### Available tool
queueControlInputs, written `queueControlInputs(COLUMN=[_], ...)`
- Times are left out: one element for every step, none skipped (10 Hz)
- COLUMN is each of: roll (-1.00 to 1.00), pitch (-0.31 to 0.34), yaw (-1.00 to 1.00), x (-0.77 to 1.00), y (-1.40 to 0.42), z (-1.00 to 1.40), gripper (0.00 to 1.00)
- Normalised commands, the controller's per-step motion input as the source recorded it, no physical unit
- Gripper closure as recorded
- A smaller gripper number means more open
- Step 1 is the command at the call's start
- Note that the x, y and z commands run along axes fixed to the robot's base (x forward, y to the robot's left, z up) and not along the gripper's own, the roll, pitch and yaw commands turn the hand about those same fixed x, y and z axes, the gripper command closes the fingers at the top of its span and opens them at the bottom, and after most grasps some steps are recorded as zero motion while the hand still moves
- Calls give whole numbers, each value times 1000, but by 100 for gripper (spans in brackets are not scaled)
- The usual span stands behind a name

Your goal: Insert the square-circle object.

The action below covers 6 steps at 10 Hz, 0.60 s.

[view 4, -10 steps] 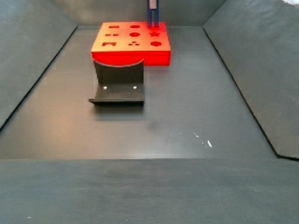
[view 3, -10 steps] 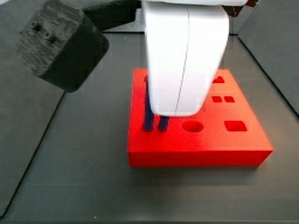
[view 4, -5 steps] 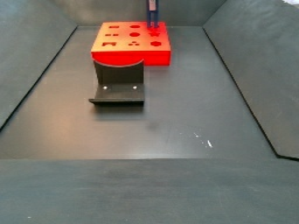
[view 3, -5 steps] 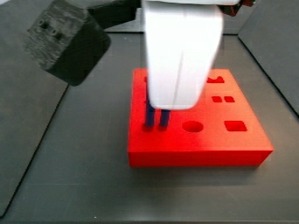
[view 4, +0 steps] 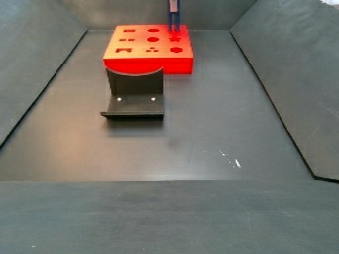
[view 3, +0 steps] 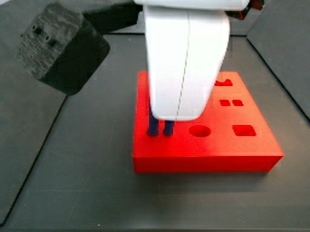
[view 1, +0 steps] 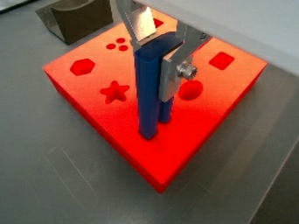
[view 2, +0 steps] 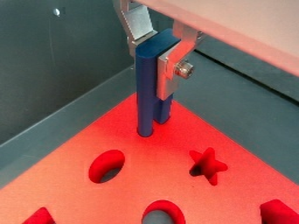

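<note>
A: Peg (view 1: 149, 87) status?

B: Fingers (view 1: 142, 24) are clamping it w/ gripper (view 2: 158, 48) over the red block (view 1: 87, 92), holding it upright. Lower end is touching block's top near an edge in both wrist views, maybe just entering a hole; can't tell the depth.

A: Side view?

B: Blue tips (view 3: 159, 128) are showing under the gripper body, at the block surface. Fixture (view 4: 134, 97) is sitting on the desk (view 4: 199, 149) just beside block.

A: Left to do?

B: Judging approx: most of the peg is showing above the block, so it's needing a push down, then release.
</note>
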Motion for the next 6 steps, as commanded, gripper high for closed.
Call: queueControlInputs(roll=[7, 0, 20, 63, 107, 107], pitch=[-21, -64, -174, -226, -219, -220], yaw=[0, 0, 0, 0, 0, 0], x=[0, 0, 0, 0, 0, 0], y=[0, 0, -26, 0, 0, -6], z=[-180, -283, -563, -700, -751, -757], gripper=[100, 100, 100, 100, 100, 100])
